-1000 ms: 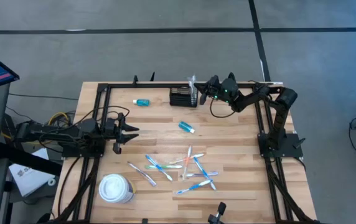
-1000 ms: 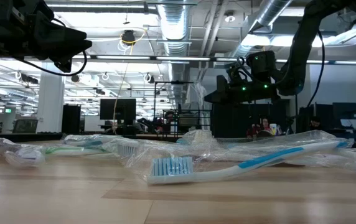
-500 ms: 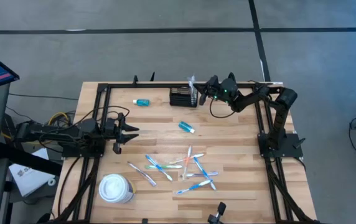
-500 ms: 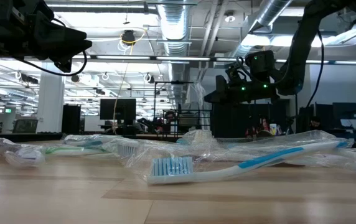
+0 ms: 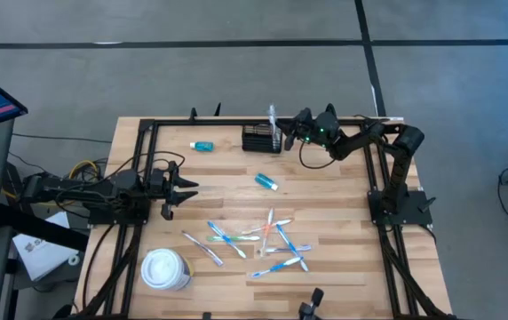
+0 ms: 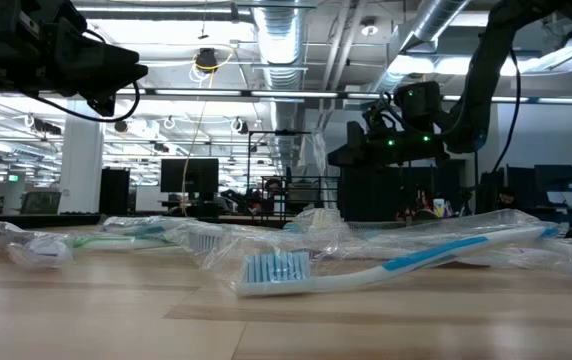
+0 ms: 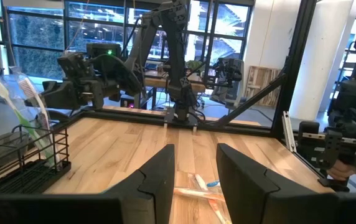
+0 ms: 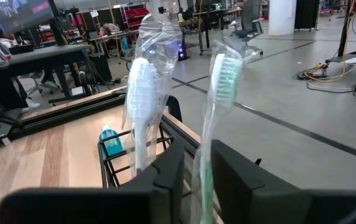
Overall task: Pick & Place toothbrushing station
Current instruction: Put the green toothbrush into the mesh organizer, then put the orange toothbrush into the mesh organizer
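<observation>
The wooden counter (image 5: 325,213) carries everything, framed by dark rails along its edges. The left arm waits over the counter's left side, its gripper (image 5: 183,188) pointing right with the jaws spread and nothing between them; its wrist view shows a clear gap between the two dark fingers (image 7: 156,180). The right arm reaches from the right edge toward the far middle, where its gripper (image 5: 288,131) sits just beside the toothbrushing station (image 5: 259,139). In the right wrist view a wrapped toothbrush stands in the gap between that gripper's jaws, but whether they pinch it or stand slightly apart cannot be told.

Near the front left corner stands a white lidded cup (image 5: 165,268). The toothbrushing station, a black wire box, stands at the far edge of the counter near the middle, upright. Two wrapped toothbrushes stand upright in its right end, one with a white head (image 8: 142,87) and one with a green head (image 8: 224,78).

A loose scatter of wrapped toothbrushes (image 5: 254,240) lies on the near middle of the counter, well apart from the station. One of them, white with a blue stripe (image 6: 386,265), lies closest in the low view. A small blue tube (image 5: 266,182) lies at mid-counter, and another teal one (image 5: 202,146) lies left of the station near the far edge.
</observation>
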